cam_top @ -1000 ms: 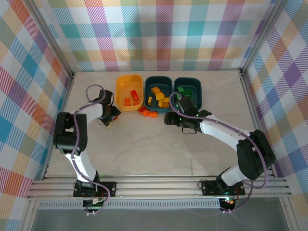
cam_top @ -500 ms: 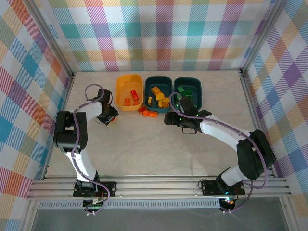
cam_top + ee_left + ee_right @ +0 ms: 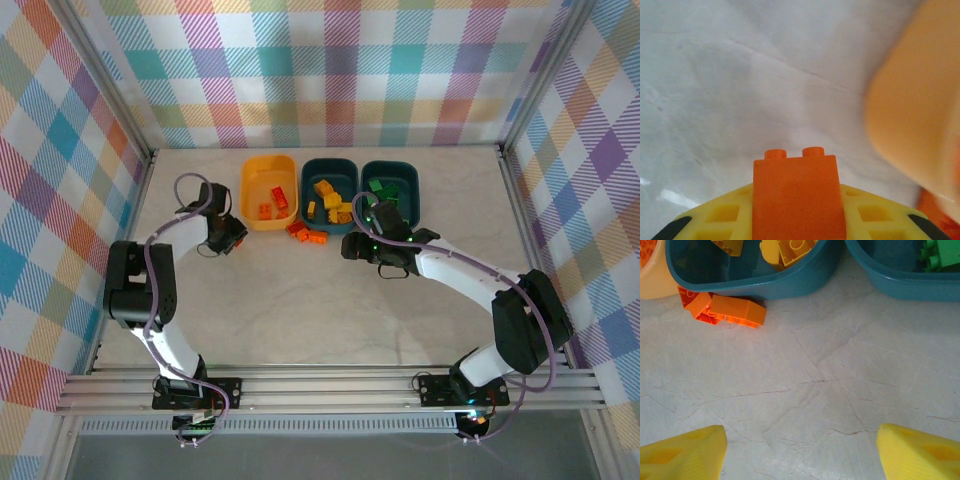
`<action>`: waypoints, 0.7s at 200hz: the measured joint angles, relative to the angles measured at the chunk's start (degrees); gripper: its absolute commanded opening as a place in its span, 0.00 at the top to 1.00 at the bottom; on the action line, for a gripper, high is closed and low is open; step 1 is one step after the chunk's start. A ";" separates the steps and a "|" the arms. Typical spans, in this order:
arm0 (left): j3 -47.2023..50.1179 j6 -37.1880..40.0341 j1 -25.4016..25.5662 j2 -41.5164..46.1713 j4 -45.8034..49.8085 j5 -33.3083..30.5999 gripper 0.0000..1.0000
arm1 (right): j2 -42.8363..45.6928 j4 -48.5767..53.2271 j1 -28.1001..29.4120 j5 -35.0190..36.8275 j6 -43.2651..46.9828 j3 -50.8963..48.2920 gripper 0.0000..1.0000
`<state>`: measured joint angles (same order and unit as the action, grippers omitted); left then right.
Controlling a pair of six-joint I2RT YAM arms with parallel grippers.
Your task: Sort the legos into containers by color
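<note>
The left hand (image 3: 233, 238) is clamped on one red-orange brick (image 3: 796, 192), just off the near-left corner of the orange-yellow tub (image 3: 247, 196) and above the counter (image 3: 300, 310). The left wrist view shows what the overhead view cannot: the brick sits between the yellow fingers (image 3: 715, 217) with its studded face pointing away from the wrist, two studs showing along its far edge. Its near end runs off the frame, so its long axis cannot be told. The tub wall looms as a blur on the right of that view. The right hand (image 3: 800, 460) has its fingers wide apart with bare counter between them, and it faces the near walls of the two teal tubs. From overhead it sits near the middle teal tub (image 3: 309, 190) and the right teal tub (image 3: 413, 203). A small cluster of loose red-orange bricks (image 3: 308, 234) lies on the counter at the gap between the orange-yellow and middle tubs. The right wrist view resolves it: the front orange brick (image 3: 737, 311) lies flat, long axis running across the view and dipping slightly to the right, just beside the teal wall. The tubs stand side by side in a row, holding red-orange pieces (image 3: 275, 203), yellow bricks (image 3: 330, 200) and green bricks (image 3: 385, 187) respectively.
</note>
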<state>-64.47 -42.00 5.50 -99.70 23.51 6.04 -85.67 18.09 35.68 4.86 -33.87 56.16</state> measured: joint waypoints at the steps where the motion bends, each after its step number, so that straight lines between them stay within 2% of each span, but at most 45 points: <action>1: -0.15 -0.02 0.02 0.04 0.02 0.09 0.68 | 0.00 0.00 0.00 0.00 -0.02 0.00 0.22; 27: -8.55 0.44 1.03 -0.90 0.04 2.47 0.66 | 0.00 0.00 0.37 0.00 -0.04 0.00 0.22; 56: -20.28 1.01 2.08 -7.50 0.04 4.87 0.58 | -0.26 0.00 0.92 -0.28 -0.24 0.22 0.21; 89: -31.10 1.55 3.13 -18.10 2.62 5.68 0.41 | -3.56 -0.02 1.75 -0.85 -0.44 2.62 0.19; 108: -33.73 1.73 3.39 -20.90 4.96 6.16 0.30 | -7.32 -0.07 2.60 -0.90 -0.44 5.73 0.18; 140: -35.06 2.84 3.50 -19.76 7.30 7.06 0.25 | -15.17 -0.07 4.22 -0.83 -1.11 13.05 0.16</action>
<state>-99.53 -39.16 8.99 -119.46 30.81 13.10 -100.84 18.02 39.90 4.03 -34.98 69.21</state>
